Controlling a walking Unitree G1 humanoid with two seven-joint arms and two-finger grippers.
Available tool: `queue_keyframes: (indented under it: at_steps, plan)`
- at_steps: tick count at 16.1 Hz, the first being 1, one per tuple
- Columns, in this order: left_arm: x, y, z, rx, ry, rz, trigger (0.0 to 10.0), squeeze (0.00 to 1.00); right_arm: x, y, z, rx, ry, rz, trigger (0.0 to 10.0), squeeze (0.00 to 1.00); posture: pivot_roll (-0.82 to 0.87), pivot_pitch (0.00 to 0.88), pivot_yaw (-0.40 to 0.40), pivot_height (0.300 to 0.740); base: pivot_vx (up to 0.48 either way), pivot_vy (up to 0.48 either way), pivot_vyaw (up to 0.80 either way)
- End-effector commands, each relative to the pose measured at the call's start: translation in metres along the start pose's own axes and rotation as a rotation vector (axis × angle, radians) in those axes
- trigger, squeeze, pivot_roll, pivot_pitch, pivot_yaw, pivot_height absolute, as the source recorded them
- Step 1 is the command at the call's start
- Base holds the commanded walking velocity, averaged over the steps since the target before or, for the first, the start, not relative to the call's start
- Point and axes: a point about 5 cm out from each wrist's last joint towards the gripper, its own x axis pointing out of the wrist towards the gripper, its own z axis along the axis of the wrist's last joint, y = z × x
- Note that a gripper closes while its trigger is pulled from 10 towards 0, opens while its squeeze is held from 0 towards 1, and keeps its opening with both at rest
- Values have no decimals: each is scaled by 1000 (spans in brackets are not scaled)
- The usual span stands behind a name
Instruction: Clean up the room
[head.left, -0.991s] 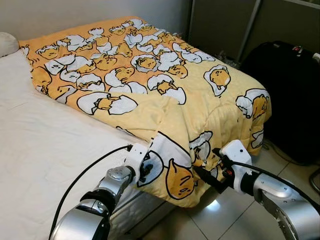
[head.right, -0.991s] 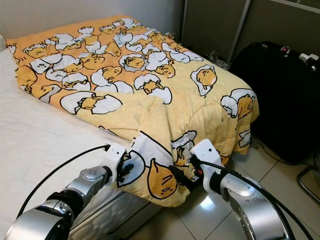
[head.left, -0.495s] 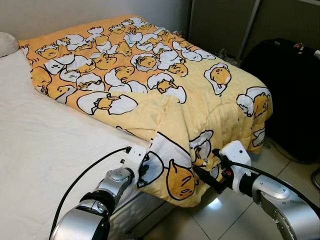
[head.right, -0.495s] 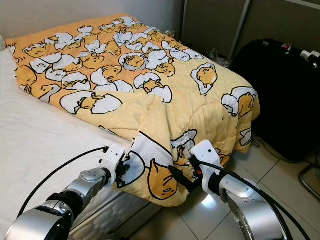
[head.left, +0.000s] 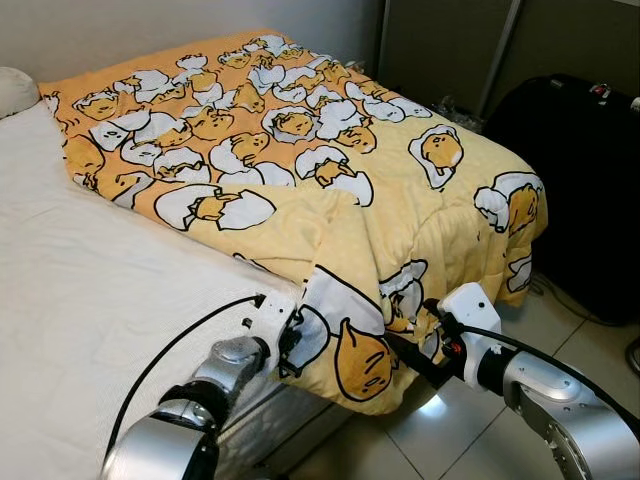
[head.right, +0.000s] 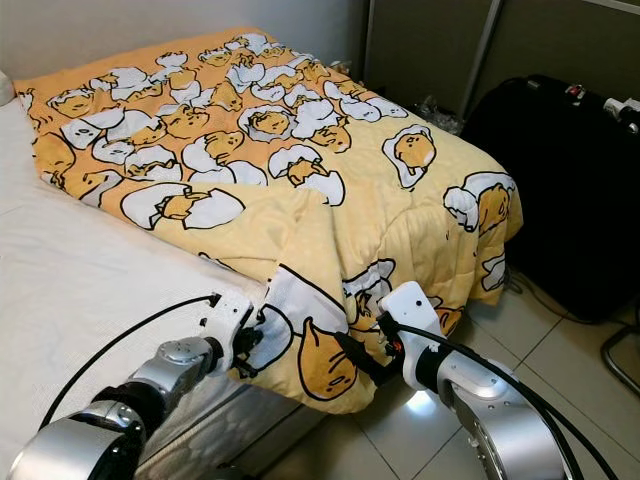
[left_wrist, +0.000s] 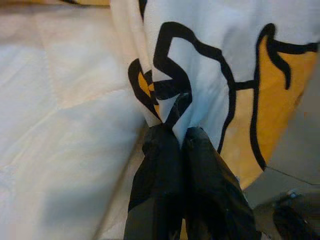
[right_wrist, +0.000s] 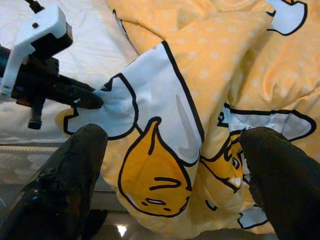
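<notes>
Left hand (left_wrist: 181, 137): both black fingers pinched tight together on a fold of the yellow quilted blanket printed with white-and-orange egg cartoons (head.left: 300, 160), at the blanket's loose lower corner by the edge of the bed. In the left wrist view the white cloth with black outline bunches up right at the fingertips (left_wrist: 197, 142).

Right hand (right_wrist: 170, 150): fingers spread wide, one black finger (right_wrist: 65, 180) on each side of the hanging blanket corner, not closed on it. In the head views this hand (head.left: 408, 352) sits low against the drooping edge, just beside the left hand (head.left: 285, 345), with the corner between the two.

Blanket: spread over the far half of the bed, reaching from near the wall down to the foot, where it spills over the side toward the floor. One corner is folded back on itself, showing a large egg figure.

Bed: white quilted mattress cover (head.left: 90, 290), bare on the robot's left. White pillow (head.left: 15, 88) at the far left edge.

Floor: pale glossy tiles (head.left: 470, 430) with a bright reflection under the right hand.

Large black soft suitcase (head.left: 580, 180), closed, stands beyond the foot of the bed; contents cannot be seen.
</notes>
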Motion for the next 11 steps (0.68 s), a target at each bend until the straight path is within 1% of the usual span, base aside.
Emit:
queue_keyframes:
  at_steps: [1, 2, 5, 7, 8, 9, 10, 11]
  plan:
    - [-4, 4, -1, 25, -11, -35, 0, 0, -2, 1, 6, -16, -33, 5, 10000, 0, -140, 2, 87, 740, 0, 0, 0]
    - [-11, 6, -11, 39, -11, -83, 0, 0, -4, 0, 4, -16, -26, 7, 10000, 0, -133, 3, 81, 740, 0, 0, 0]
    - [-19, 4, -27, 37, -18, -115, 0, 0, -6, 1, 2, -17, -12, 15, 10000, 0, -127, 16, 72, 740, 0, 0, 0]
    - [-30, -4, -44, 35, -29, -127, 0, 0, -9, 4, -1, -25, 6, 40, 10000, 0, -120, 35, 56, 740, 0, 0, 0]
    - [-40, -10, -56, 40, -18, -141, 0, 0, -10, 6, -2, -27, 16, 57, 10000, 0, -112, 47, 48, 740, 0, 0, 0]
    - [-44, -12, -60, 42, -11, -146, 0, 0, -11, 7, -3, -27, 20, 63, 10000, 0, -112, 47, 48, 740, 0, 0, 0]
    - [-55, -17, -72, 56, 18, -162, 0, 0, -12, 9, -4, -35, 29, 75, 10000, 0, -97, 62, 36, 740, 0, 0, 0]
    - [-75, -25, -95, 70, 101, -210, 0, 0, -10, 10, -5, -41, 37, 90, 10000, 0, -90, 67, 31, 740, 0, 0, 0]
